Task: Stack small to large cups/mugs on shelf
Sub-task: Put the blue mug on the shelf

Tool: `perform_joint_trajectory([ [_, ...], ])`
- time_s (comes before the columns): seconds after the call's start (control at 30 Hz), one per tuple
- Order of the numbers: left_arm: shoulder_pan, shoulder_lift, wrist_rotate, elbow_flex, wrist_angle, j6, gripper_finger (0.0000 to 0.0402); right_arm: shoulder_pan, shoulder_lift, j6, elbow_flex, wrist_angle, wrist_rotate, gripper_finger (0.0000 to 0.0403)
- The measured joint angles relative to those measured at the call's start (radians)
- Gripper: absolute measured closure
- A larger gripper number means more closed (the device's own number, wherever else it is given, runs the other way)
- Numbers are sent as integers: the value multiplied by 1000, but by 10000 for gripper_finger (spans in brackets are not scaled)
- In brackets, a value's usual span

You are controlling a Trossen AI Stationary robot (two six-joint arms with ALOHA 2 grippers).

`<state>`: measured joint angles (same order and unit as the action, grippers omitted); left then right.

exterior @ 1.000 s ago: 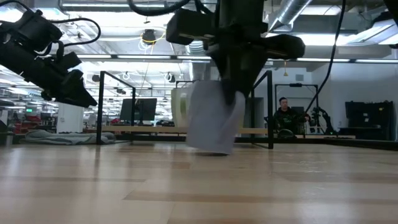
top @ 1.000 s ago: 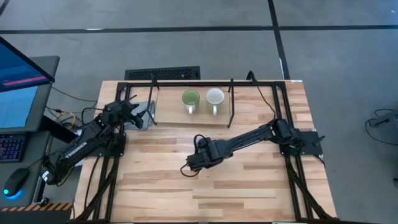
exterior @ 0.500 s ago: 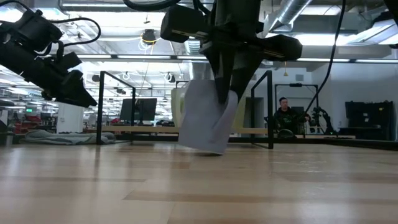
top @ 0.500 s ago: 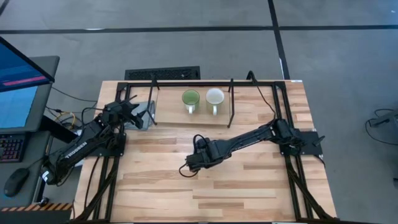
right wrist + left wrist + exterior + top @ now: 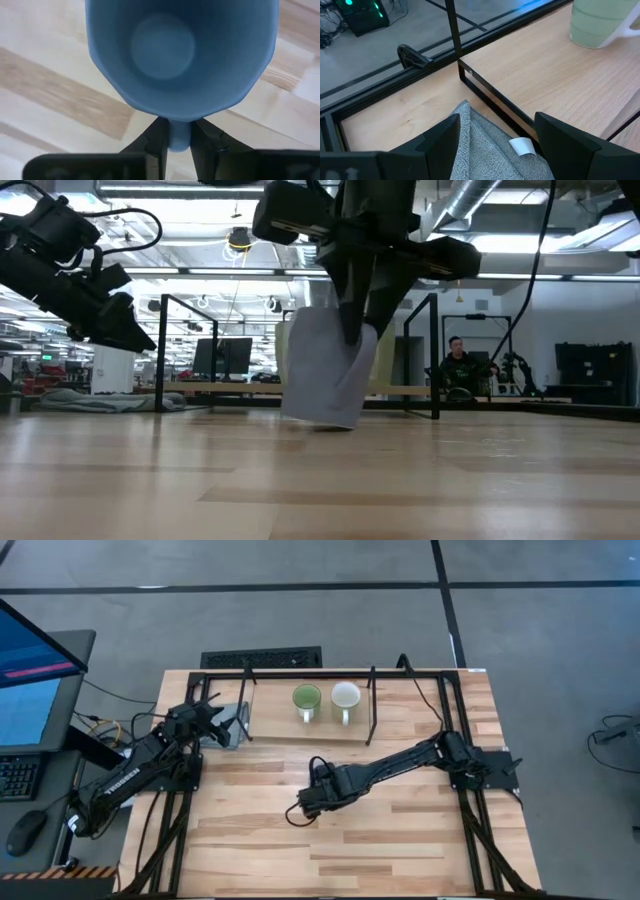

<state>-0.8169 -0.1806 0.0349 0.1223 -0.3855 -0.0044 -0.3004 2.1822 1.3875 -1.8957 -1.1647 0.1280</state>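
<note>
Right gripper (image 5: 177,135) at mid-table, fingers pinching the handle of the blue-grey mug (image 5: 180,50), which tilts just above the tabletop (image 5: 400,830). Green mug (image 5: 306,698) and white mug (image 5: 345,696) upright side by side on the shelf (image 5: 290,728). Left gripper (image 5: 492,145) spread wide over a grey cloth (image 5: 485,150) beside the shelf's end.

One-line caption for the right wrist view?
Right pincer pinches the blue mug's handle, its open mouth facing the camera, over the wood-plank tabletop.
</note>
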Motion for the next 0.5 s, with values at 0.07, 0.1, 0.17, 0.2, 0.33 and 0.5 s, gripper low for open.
perform_joint_trajectory([
  [0.07,0,0,0,0,0,0,154,0,0,-7,0,31,0,317],
  [0.1,0,0,0,0,0,0,154,0,0,-8,0,42,0,316],
  [0.17,0,0,0,0,0,0,154,0,0,-8,0,59,0,316],
  [0.2,0,0,0,0,0,0,154,0,0,-7,0,64,0,315],
  [0.33,0,0,0,0,1,0,154,0,-1,-8,0,67,0,315],
  [0.5,0,0,0,0,1,0,154,0,-1,-7,0,76,0,315],
])
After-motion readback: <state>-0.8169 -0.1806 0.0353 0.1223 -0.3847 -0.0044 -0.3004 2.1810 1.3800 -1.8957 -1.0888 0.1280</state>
